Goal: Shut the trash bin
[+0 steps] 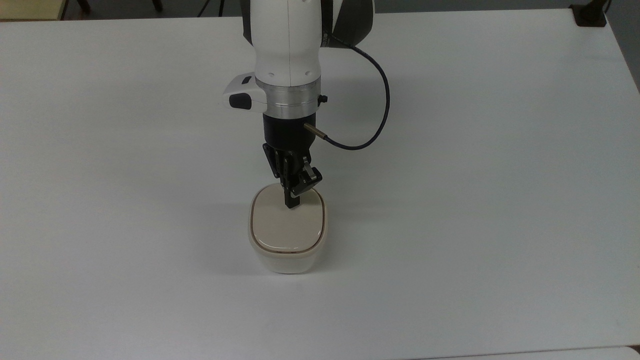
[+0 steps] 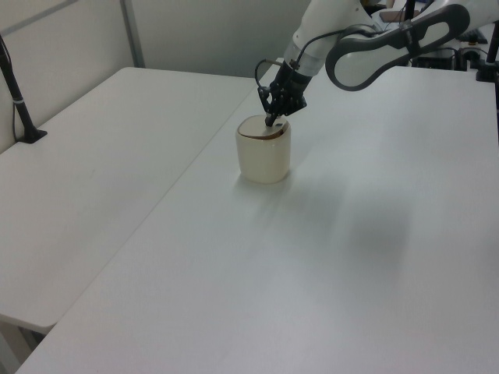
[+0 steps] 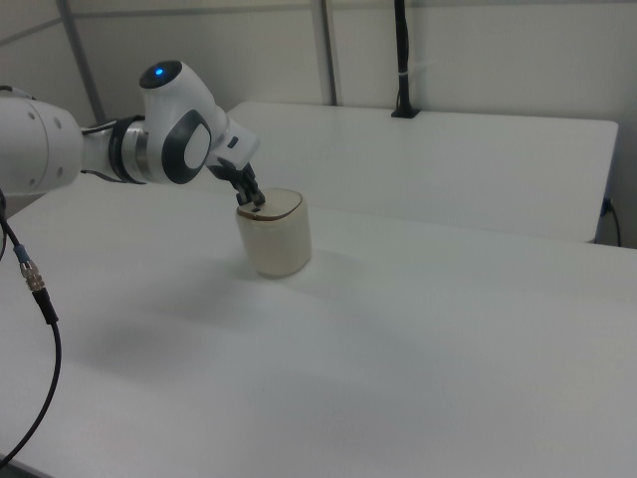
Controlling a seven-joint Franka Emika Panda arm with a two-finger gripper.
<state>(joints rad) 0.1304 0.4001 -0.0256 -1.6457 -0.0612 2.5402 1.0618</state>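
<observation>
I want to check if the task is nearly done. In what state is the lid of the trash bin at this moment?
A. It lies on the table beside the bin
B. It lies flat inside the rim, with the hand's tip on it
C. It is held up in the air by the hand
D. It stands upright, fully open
B: in the top view the beige lid sits level in the rim of the trash bin, and the tip of the hand rests on its far edge.

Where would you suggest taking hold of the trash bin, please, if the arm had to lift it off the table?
Probably by the cream side walls of the trash bin, from above, one finger on each of two opposite flat sides. The lid lies flat in the rim and offers no edge, and the body is a rounded square standing upright. The gripper now sits on the lid and would first have to rise.
</observation>
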